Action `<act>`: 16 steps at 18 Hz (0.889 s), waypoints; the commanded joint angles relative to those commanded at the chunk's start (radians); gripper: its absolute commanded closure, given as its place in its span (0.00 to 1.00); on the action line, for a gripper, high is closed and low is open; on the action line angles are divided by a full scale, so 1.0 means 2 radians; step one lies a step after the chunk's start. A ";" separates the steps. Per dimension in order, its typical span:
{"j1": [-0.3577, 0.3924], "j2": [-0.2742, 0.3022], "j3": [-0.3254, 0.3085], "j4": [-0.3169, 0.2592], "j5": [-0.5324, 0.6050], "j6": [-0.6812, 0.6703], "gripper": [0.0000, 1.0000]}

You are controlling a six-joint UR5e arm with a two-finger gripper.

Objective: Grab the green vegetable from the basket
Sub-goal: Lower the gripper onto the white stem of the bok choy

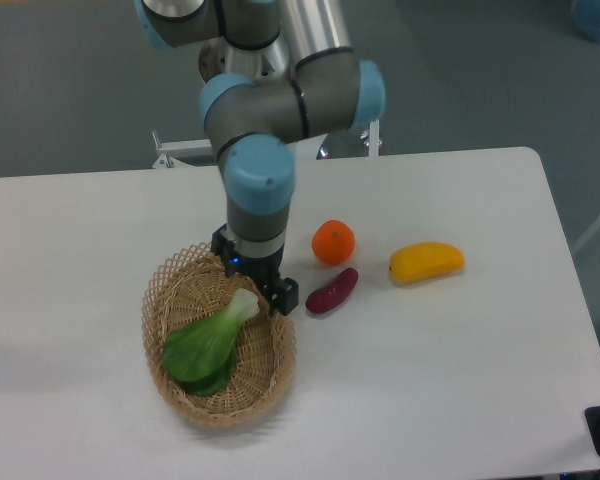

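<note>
The bok choy (212,343) lies inside the wicker basket (270,385), its dark green leaves toward the front left and its pale stem pointing up to the right. The end effector (263,290) hangs over the basket's far right rim, just beside the stem end; its fingers are open. On the white bench (460,380), right of the basket, lie a purple sweet potato (332,291), an orange (333,242) and a yellow mango (426,262).
</note>
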State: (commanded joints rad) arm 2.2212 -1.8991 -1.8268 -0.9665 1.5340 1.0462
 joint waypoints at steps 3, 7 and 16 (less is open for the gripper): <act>-0.001 0.001 -0.010 0.001 0.000 -0.002 0.00; -0.006 -0.008 -0.011 0.002 0.002 -0.007 0.00; -0.012 -0.027 -0.015 0.039 0.002 -0.029 0.00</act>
State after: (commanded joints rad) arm 2.1967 -1.9528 -1.8561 -0.8882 1.5386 0.9879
